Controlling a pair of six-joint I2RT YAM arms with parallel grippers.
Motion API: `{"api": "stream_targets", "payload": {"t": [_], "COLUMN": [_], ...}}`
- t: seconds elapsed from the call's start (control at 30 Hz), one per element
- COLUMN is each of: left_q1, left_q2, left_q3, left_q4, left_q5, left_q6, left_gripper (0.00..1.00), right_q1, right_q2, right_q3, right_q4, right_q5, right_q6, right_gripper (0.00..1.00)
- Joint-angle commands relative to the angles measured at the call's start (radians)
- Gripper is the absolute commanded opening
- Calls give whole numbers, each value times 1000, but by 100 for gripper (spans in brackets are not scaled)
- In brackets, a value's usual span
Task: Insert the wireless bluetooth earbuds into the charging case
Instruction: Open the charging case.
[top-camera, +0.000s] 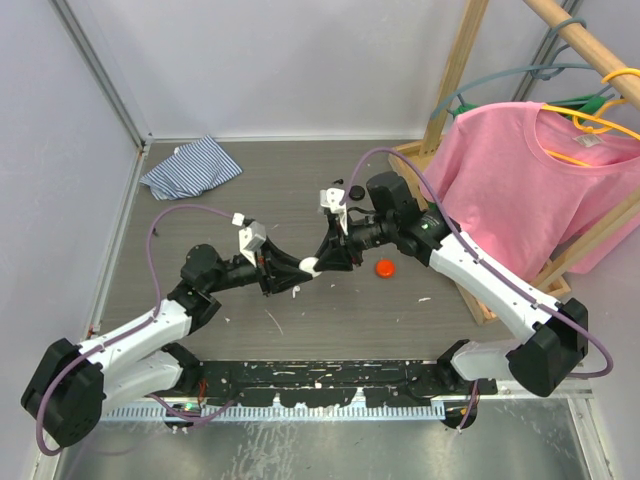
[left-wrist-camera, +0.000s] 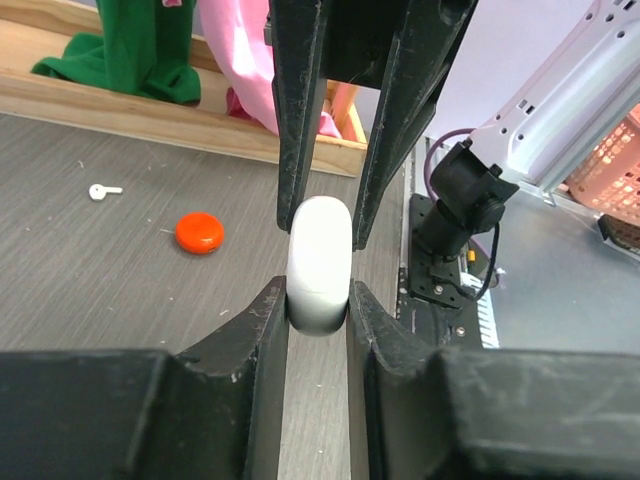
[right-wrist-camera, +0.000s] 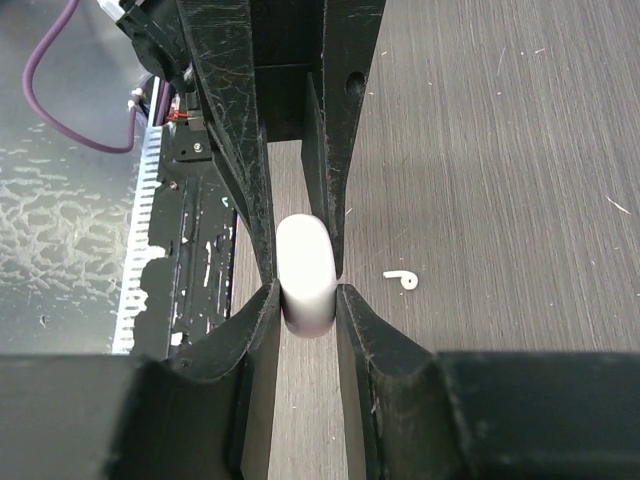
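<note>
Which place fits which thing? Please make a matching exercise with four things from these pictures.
1. white rounded plastic charging case
2. red round flat disc
3. pink T-shirt
4. blue-striped crumpled cloth

a. hanging at the right
b. far left corner of the grey table
c. clamped between left gripper and right gripper
d. lying alone beside the right gripper

Pairs: 1-c, 2-d, 3-a, 4-b

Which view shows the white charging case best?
Left wrist: the white charging case sits large and centred, pinched between the left gripper and right gripper. Right wrist shows it similarly, slightly narrower. Top external shows only a white speck.
</note>
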Motion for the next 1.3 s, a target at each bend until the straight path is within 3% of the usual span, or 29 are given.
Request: {"api": "stream_targets", "payload": {"t": [0.0,0.17,0.33,0.6,1.27], "left_q1": [0,1,0,0,-1], "left_q2": [-6,-15,-42,-63,-56], "left_q3": [43,37,10,-10,-21], "left_q4": [37,20,8,13,6], "left_q5": [25,26,8,2,61], "left_q6": [8,48,107,150,165], "left_gripper": [17,0,0,0,0], "right_q1": [19,23,24,25,25], "right_q2": [-4,-11,-26,-23,-59], "right_q3": [60,58,44,29,1], "right_q4": [8,11,27,34,118], "right_q5": [30,42,61,71,209], "right_q6": [-19,-15,-7,-3,59], "right_gripper": [1,8,25,43,45]}}
